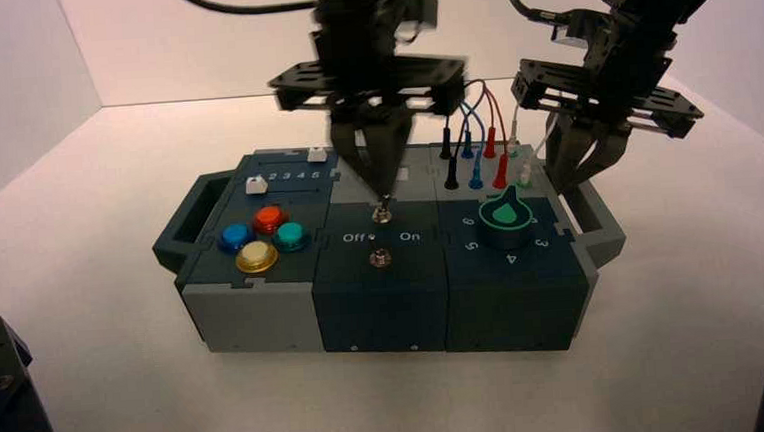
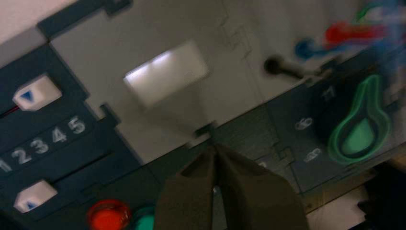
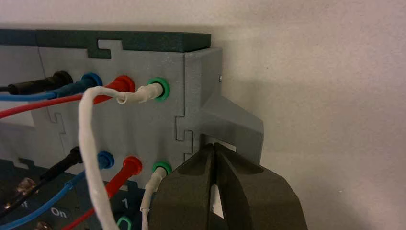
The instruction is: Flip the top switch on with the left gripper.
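Box [image 1: 264, 318]: top switch [image 1: 383, 213] sits mid-panel, rear of its twin toggle [image 1: 381, 258], just above the Off/On lettering [image 1: 381, 237]. L gripper [image 1: 381, 193] hangs straight over the top switch w/ fingers pinched together, tips about touching the lever; "On" lies toward the green-pointer knob [image 1: 509, 217], so I'd push that way. R gripper [image 1: 584, 177] parked past the box's knob end, also closed, empty.

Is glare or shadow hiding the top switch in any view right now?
High view: no glare; the top switch is evenly lit, with the left pincer right over it. Left wrist view: a bright patch on the grey panel, and the pincer's fingers hide the switch. Right wrist view: soft light, showing the toggles at the lower left edge, the wires and the right pincer at the box's end.
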{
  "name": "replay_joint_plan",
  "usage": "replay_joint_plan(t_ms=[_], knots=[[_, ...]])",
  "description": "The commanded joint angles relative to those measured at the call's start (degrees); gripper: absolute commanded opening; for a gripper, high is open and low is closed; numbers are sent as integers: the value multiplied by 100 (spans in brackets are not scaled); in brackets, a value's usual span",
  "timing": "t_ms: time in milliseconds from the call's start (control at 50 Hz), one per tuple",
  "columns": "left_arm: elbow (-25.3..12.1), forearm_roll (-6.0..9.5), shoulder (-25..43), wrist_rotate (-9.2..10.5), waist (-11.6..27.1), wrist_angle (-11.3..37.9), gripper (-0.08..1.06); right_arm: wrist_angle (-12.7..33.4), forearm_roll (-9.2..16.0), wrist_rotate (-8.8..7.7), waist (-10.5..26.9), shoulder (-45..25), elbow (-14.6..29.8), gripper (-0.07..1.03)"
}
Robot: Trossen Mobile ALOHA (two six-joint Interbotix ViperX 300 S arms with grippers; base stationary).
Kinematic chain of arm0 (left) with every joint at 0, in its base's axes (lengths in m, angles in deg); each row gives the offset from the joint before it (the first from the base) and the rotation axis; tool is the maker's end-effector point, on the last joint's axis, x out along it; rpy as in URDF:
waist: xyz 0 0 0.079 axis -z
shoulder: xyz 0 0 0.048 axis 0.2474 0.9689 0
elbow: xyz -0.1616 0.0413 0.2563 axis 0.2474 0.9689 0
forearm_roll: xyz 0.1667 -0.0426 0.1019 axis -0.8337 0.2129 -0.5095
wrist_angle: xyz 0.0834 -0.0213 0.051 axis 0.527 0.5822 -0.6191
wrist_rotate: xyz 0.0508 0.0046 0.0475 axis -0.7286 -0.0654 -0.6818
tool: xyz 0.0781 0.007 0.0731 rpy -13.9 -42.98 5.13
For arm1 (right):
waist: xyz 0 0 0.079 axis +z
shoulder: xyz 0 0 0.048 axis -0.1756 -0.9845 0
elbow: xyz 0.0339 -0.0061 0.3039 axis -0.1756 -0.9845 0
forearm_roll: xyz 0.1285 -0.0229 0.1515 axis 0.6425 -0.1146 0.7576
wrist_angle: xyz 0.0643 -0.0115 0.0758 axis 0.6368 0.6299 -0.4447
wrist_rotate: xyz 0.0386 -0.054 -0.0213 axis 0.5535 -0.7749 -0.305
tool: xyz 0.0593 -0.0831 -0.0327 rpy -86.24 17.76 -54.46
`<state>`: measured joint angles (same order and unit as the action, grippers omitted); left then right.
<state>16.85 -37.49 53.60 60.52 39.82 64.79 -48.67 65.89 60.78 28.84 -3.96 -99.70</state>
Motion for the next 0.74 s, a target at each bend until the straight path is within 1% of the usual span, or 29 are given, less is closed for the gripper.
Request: replay_joint_plan(t_ms=[20, 100, 140, 180, 220, 240, 300, 320, 340, 360, 380, 400, 440, 520, 600, 740], knots=[[-158, 9, -167, 26, 220, 18, -3, -53, 9, -44, 123, -105, -9, -2], [-141, 0, -176, 35, 220, 18, -3, -53, 9, -44, 114, -114, -9, -2], [-132, -35, -176, 35, 211, -9, -3, -62, 9, -44, 114, -114, -9, -2], [-123, -123, -185, 35, 220, -18, -3, -62, 9, -44, 114, -123, -9, -2], [-114, -176, -211, 35, 220, -18, -3, -79, 9, -44, 114, -123, -18, -2], [-97, -246, -255, 35, 211, -35, -3, -79, 9, -44, 114, -114, -9, -2], [-70, -325, -325, 35, 193, -44, -3, -88, 9, -44, 123, -114, -9, -2], [-35, -404, -387, 35, 149, -53, -3, -114, 9, -44, 114, -123, -9, -2], [-26, -431, -404, 26, 141, -53, -3, -123, 0, -53, 123, -123, -18, -2], [0, -510, -475, 26, 88, -62, -3, -167, 9, -53, 114, -123, -26, -2], [18, -545, -501, 26, 79, -62, -3, -176, 9, -62, 123, -132, -35, -2], [62, -615, -563, 26, 9, -70, -3, -220, 0, -62, 114, -141, -44, -2], [114, -677, -642, 9, -105, -62, -3, -255, 9, -62, 123, -176, -44, -2], [211, -738, -721, -44, -290, -62, -3, -281, 0, -70, 114, -229, -53, -2], [299, -747, -729, -158, -422, -53, -3, -290, 0, -70, 114, -220, -62, -2], [387, -747, -721, -220, -466, -53, -3, -290, 0, -70, 123, -220, -53, -2]])
